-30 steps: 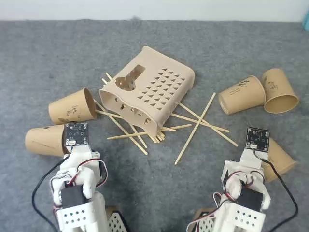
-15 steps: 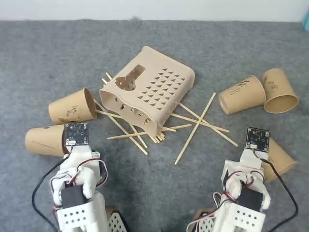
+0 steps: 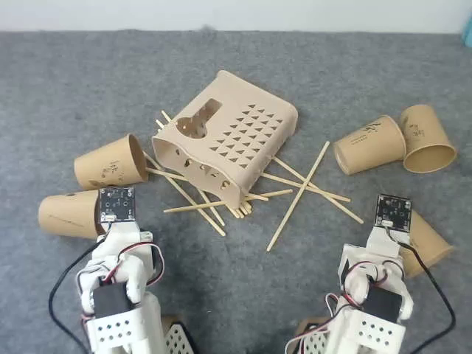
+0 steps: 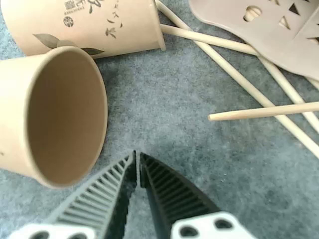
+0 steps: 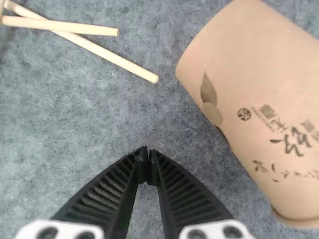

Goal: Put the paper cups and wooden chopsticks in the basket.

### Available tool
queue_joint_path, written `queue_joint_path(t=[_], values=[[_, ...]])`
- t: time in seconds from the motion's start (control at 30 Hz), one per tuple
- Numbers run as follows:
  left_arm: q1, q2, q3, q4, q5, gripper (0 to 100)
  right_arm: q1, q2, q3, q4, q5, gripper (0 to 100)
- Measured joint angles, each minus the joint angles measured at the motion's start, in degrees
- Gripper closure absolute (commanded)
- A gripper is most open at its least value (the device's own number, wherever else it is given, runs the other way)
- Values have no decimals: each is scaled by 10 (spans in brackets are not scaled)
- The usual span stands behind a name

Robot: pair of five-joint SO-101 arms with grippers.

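The tan basket [image 3: 225, 136] lies tipped over mid-table, its triangle-pierced face up, on top of several wooden chopsticks [image 3: 299, 188] that fan out around it. Two paper cups lie on their sides at the left [image 3: 110, 162] [image 3: 68, 214], two at the right [image 3: 369, 145] [image 3: 428, 138], and one [image 3: 428, 240] beside the right arm. My left gripper [image 4: 137, 162] is shut and empty just above the cloth, next to the open mouth of a cup [image 4: 55, 114]. My right gripper [image 5: 147, 155] is shut and empty, close to a lying cup [image 5: 254, 99].
A grey cloth [image 3: 243, 273] covers the table, with bare cloth between the two arm bases. In the left wrist view, chopsticks [image 4: 259, 112] and the basket's edge [image 4: 269, 25] lie ahead. Two chopstick ends [image 5: 65, 27] lie ahead in the right wrist view.
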Motion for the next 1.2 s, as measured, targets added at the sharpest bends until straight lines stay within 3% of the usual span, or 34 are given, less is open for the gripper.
queue_joint_path(t=[0.6, 0.73, 1.07, 1.2], values=[[0, 0, 0, 0, 0, 987, 0, 0, 0, 0, -21, 990], [27, 0, 0, 0, 0, 985, -3, 0, 0, -2, -23, 989], [47, 0, 0, -1, 0, 985, -190, 0, 0, -56, -18, 989], [47, 0, -3, -36, 0, 984, -230, 0, 0, -76, 66, 991]])
